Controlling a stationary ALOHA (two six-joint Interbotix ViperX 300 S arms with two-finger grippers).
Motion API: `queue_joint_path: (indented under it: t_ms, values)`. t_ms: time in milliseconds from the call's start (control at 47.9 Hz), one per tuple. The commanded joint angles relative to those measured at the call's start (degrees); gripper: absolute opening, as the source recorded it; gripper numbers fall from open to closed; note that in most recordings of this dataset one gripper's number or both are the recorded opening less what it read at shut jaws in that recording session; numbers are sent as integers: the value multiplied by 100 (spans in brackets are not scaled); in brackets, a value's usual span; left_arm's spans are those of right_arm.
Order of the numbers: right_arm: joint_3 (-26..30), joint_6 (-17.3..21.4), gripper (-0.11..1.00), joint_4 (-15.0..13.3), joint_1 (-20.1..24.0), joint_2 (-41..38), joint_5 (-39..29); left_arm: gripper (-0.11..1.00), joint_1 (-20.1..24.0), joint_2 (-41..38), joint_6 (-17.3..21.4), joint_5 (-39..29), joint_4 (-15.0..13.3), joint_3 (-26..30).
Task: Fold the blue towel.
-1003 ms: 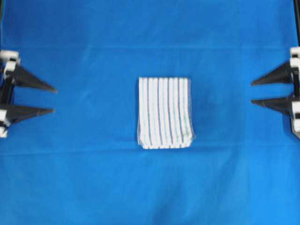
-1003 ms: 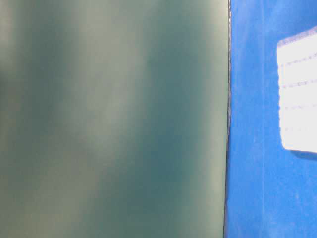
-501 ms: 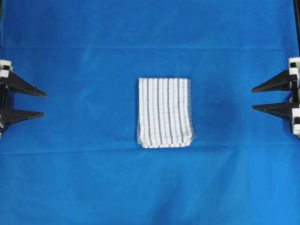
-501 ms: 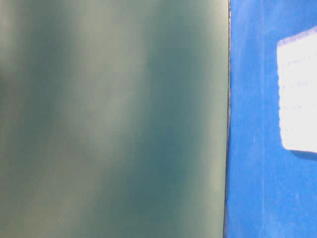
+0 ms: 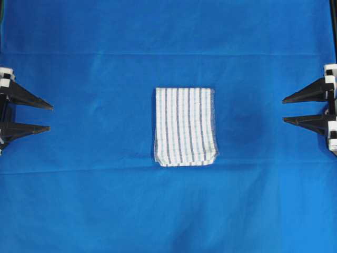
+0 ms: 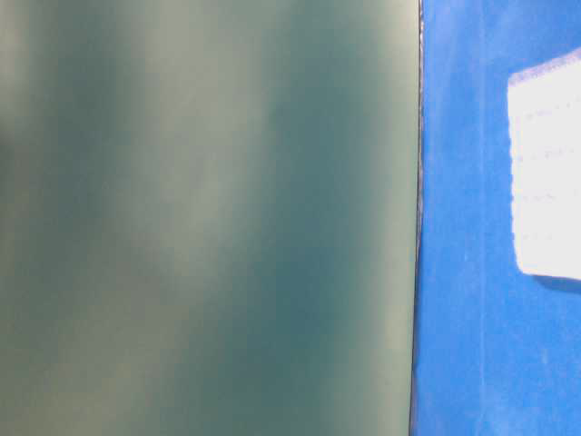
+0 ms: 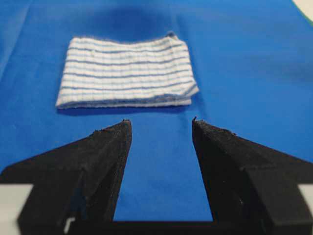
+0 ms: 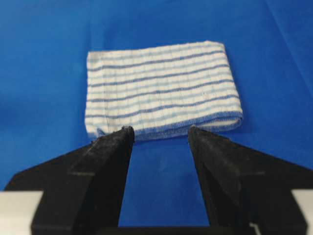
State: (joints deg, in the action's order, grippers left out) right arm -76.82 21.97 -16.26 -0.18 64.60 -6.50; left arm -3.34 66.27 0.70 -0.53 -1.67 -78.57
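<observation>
Overhead exterior view shows the blue towel (image 5: 185, 126) lying as a compact folded rectangle in the middle of the counter (image 5: 105, 211), its long axis running from the far edge toward the near edge of that view, stripes along the same line. My left claw (image 5: 49, 117) sits at the left border and my right claw (image 5: 285, 109) at the right border, both well apart from the cloth, each pointing inward at one of its long sides. Both claws stand open and hold nothing: the wrist views show bare blue covering between the jaws, with the towel lying crosswise beyond the tips. From the left wrist the towel (image 7: 128, 72) sits a little left of my centre line, a loose corner turned up at its far right end; from the right wrist the towel (image 8: 161, 90) shows a rounded folded edge facing me. The right arm looks clearly nearer. Table-level view is mostly blocked by a blurred green-grey surface, so the pale patch at its right edge is probably the towel. I judge the folding done, or nearly so.
</observation>
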Motion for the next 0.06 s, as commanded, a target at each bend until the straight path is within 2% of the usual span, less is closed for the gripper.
queue_joint_path:
  t_ms: [0,42]
  values:
    - [88,9,55,9,-9,-44,53,46,-9,-26,0,35,9,70]
    - [88,9,55,9,-9,-44,53,46,-9,-26,0,35,9,70]
